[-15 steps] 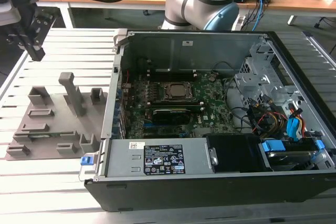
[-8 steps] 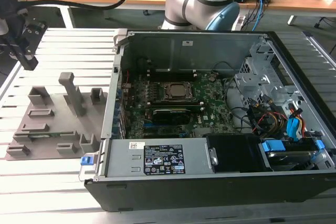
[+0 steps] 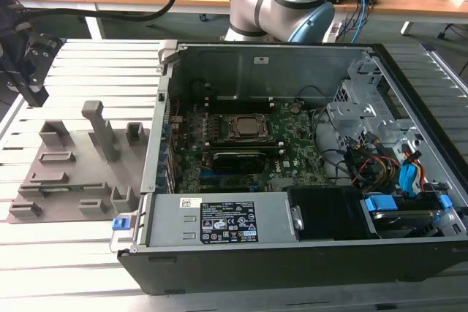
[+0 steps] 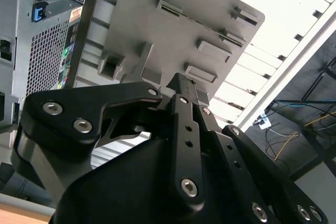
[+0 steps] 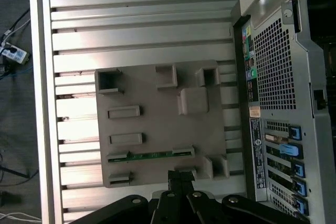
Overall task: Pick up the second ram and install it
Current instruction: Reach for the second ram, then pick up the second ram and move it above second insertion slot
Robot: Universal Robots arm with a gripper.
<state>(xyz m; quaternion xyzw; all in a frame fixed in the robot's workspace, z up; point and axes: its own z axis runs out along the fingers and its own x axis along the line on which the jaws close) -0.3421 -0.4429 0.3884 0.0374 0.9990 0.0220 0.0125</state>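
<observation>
Fingers of my black gripper [image 5: 181, 173] sit pressed together, empty, over the grey plastic fixture plate [image 5: 157, 103]. I see the thin green ram stick [image 5: 150, 156] slotted there, untouched.

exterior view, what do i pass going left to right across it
second ram lying in the grey fixture → blue latch at the case's corner → processor socket on the motherboard → metal drive cage
</observation>
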